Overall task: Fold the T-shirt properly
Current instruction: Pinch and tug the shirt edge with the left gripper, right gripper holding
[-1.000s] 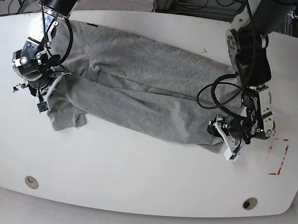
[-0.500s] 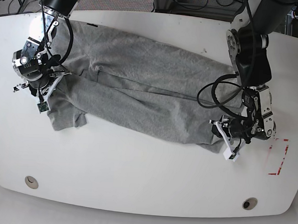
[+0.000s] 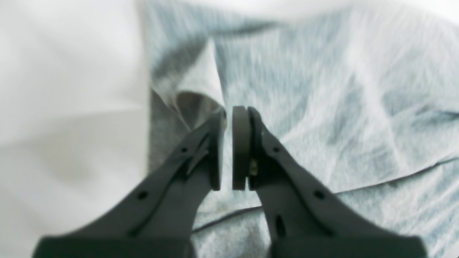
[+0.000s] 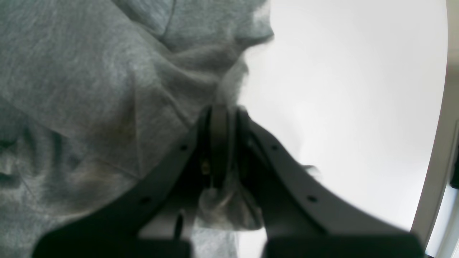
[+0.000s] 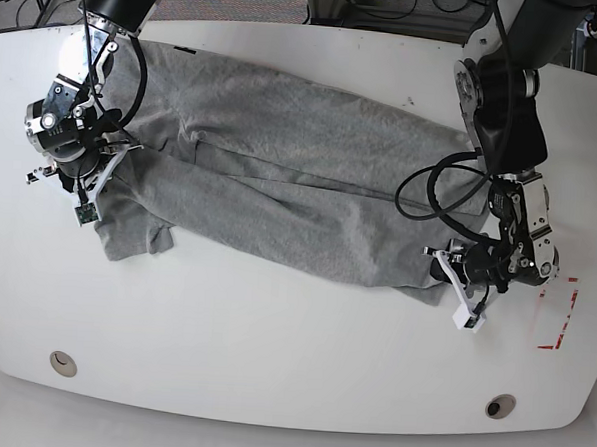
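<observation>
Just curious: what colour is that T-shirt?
Plain heather grey T-shirt, with no print visible; the base view shows it best.

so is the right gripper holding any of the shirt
Yes, in the right wrist view the right gripper is shut with a bunched fold of the grey shirt pinched between its fingers.

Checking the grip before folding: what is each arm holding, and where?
Both hold the shirt: right fingers on a sleeve edge, left fingers on its corner.

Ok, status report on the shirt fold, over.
Left gripper shut at the hem corner. Right gripper shut on the grey cotton T-shirt, which lies half-folded on the white table. Nothing in the way.
</observation>
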Motion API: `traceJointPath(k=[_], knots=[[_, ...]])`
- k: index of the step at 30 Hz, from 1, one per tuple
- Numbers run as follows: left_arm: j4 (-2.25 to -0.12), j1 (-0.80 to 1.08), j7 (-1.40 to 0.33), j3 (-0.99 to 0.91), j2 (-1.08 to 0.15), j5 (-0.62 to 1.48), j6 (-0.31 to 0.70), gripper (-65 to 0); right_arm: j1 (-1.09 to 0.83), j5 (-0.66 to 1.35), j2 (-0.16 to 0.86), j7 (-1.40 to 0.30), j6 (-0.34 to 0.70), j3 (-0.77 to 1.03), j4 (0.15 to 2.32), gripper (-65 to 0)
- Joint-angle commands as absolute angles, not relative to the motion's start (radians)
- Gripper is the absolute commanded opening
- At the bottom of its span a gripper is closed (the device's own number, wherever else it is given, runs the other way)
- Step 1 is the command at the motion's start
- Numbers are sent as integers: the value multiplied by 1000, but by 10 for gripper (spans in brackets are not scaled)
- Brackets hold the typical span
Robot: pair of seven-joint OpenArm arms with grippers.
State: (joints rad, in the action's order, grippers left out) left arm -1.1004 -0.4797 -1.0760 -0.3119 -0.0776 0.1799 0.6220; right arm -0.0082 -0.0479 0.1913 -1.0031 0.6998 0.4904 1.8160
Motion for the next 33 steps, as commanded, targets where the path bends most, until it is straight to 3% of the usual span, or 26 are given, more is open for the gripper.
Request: traceJointPath(k=[1,16,24,33], knots=[[-1116,-507,-1063,-309,-84,189,625,-632,10,-41,205,-986,698,492,1831,-644],[-1121,-507,-1063,-309,-82,189,550,-614,10,-41,205,-986,698,492,1831,-644],[-1147,-509,-1059,-311,-87,191,547,-428,10,-41,205,-986,698,492,1831,-644],[-1176,-509,-1055,-311,-104,188,521,-350,10,-41,205,-986,698,492,1831,-644]])
